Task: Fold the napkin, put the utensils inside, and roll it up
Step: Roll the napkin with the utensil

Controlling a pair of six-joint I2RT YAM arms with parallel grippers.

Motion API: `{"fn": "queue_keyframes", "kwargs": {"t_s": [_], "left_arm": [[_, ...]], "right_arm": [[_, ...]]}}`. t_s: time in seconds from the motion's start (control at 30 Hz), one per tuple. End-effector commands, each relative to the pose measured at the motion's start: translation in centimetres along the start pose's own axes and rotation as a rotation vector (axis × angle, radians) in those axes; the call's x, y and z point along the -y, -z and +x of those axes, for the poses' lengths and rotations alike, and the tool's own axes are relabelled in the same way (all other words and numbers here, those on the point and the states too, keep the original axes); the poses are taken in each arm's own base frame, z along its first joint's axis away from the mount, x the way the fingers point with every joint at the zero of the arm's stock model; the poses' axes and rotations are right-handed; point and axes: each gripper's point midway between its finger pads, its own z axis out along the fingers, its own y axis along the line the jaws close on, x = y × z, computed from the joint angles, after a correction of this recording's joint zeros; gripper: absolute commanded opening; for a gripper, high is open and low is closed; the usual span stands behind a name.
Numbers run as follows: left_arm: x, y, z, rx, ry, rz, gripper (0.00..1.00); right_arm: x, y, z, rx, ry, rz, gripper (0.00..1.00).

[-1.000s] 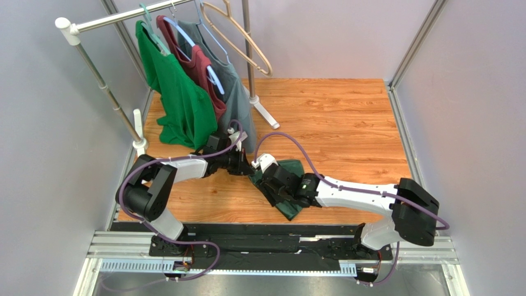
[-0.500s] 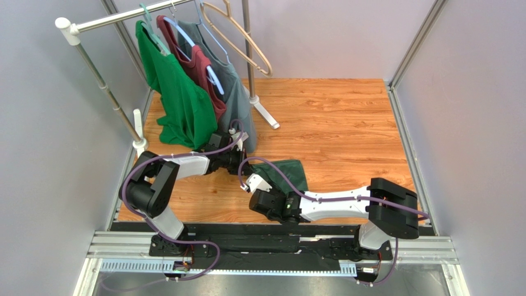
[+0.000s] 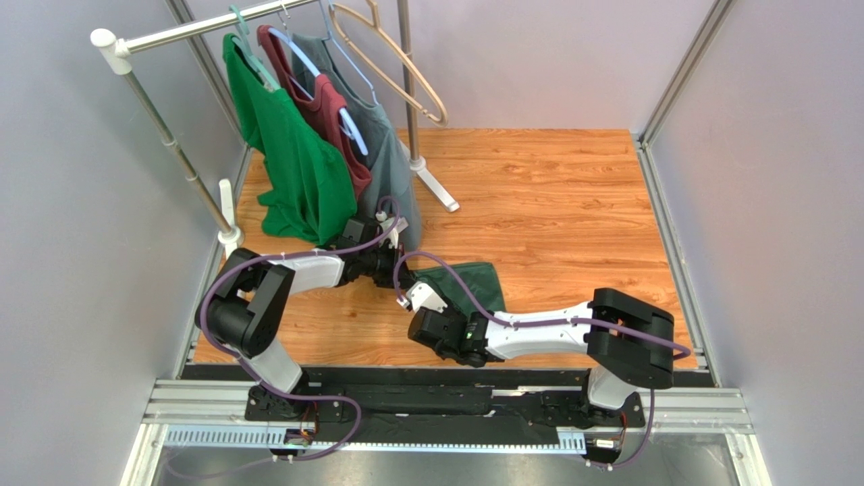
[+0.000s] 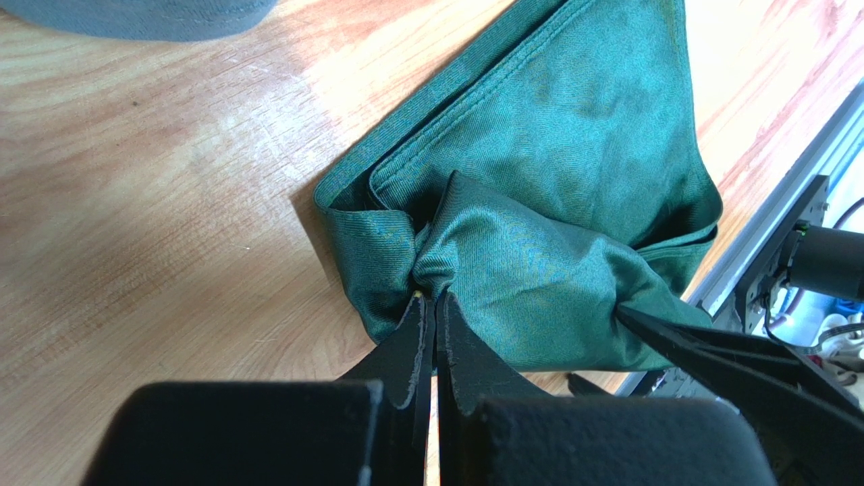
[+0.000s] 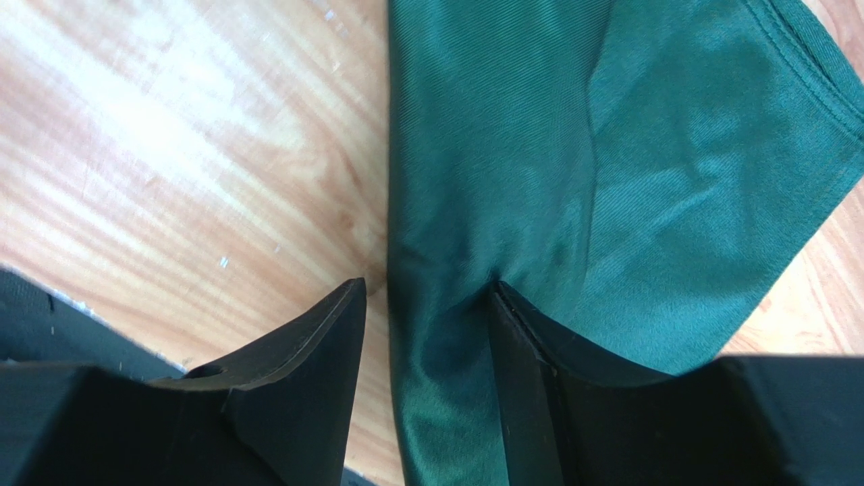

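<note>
— Where is the napkin [image 4: 568,172]?
— It lies folded on the wooden table [image 4: 152,203], close to the front edge, between the two arms.
— And the left gripper [image 4: 434,304]?
— Pressed together, pinching a bunched fold of the cloth.
— The right gripper [image 5: 426,294]?
— Spread. One finger rests on the cloth and the other is over bare wood, with the napkin's folded edge running between them.
</note>
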Motion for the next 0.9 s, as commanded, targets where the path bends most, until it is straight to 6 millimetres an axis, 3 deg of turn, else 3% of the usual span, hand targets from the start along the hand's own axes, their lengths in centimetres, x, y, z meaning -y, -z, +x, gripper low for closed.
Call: {"fn": "queue_keyframes", "kwargs": {"t_s": [0.0,0.27,0.37,0.43,0.5,0.53,0.6,0.87], "left_arm": [[1.1,0.8,-1.9,0.045,-0.042,0.024,0.00],[1.8,1.2,-2.3,0.062,-0.064,0.043,0.00],[2.2,1.5,-2.5,0.077,-0.074,0.055,0.00],[2.5,1.9,-3.0,0.096,-0.084,0.054,0.15],[2.8,2.7,-3.8,0.138,-0.092,0.038,0.44],[2.8,3.0,-3.8,0.147,-0.093,0.030,0.53],[3.1,4.1,-4.7,0.199,-0.097,0.008,0.61],[2.0,7.6,-5.6,0.372,-0.153,-0.105,0.63]], "right_arm": [[0.3,-1.3,2.9,-0.088,-0.044,-0.026,0.51],[-0.5,-2.3,5.2,-0.185,-0.078,-0.086,0.47],[-1.3,-2.5,5.9,-0.225,-0.093,-0.134,0.33],[-1.8,-2.5,6.5,-0.252,-0.115,-0.176,0.21],[-1.7,-2.6,7.0,-0.270,-0.138,-0.198,0.12],[-2.0,-2.4,6.8,-0.269,-0.152,-0.224,0.08],[-1.8,-2.4,6.7,-0.273,-0.176,-0.248,0.02],[-2.9,-1.4,5.4,-0.275,-0.301,-0.510,0.00]]}}
